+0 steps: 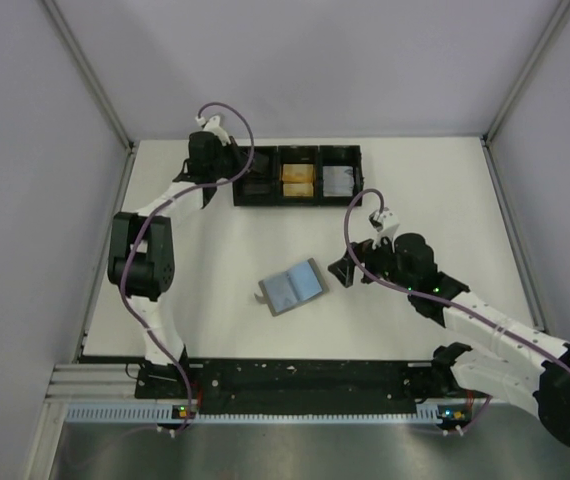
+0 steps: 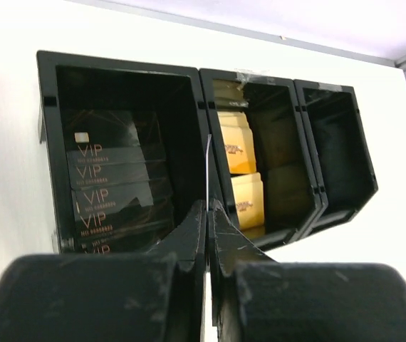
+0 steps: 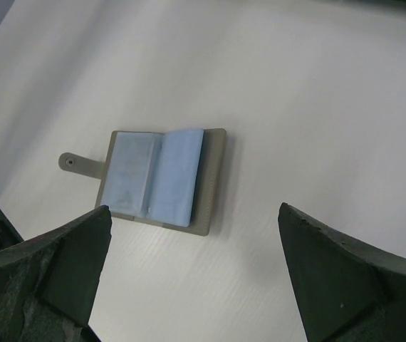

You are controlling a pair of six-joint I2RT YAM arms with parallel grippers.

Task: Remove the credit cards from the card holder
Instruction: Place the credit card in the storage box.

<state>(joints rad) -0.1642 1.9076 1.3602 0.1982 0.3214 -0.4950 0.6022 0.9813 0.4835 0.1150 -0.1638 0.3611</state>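
The card holder (image 1: 292, 287) lies open and flat on the white table, grey outside with light blue sleeves, its small tab (image 3: 75, 162) pointing left. I cannot tell whether cards sit inside the sleeves. My right gripper (image 3: 194, 210) hovers just right of the card holder (image 3: 160, 178), jaws wide open and empty; from above the right gripper (image 1: 343, 272) stands apart from it. My left gripper (image 2: 208, 203) is at the black tray, shut on a thin pale credit card (image 2: 208, 164) seen edge-on over the wall between the left and middle compartments. From above the left gripper (image 1: 233, 165) is at the tray's left end.
A black three-compartment tray (image 2: 46, 100) stands at the back of the table. Its left compartment holds black VIP cards (image 2: 114, 189), its middle one gold cards (image 2: 242, 153). From above, the right compartment shows something silvery (image 1: 338, 180). Grey walls enclose the table.
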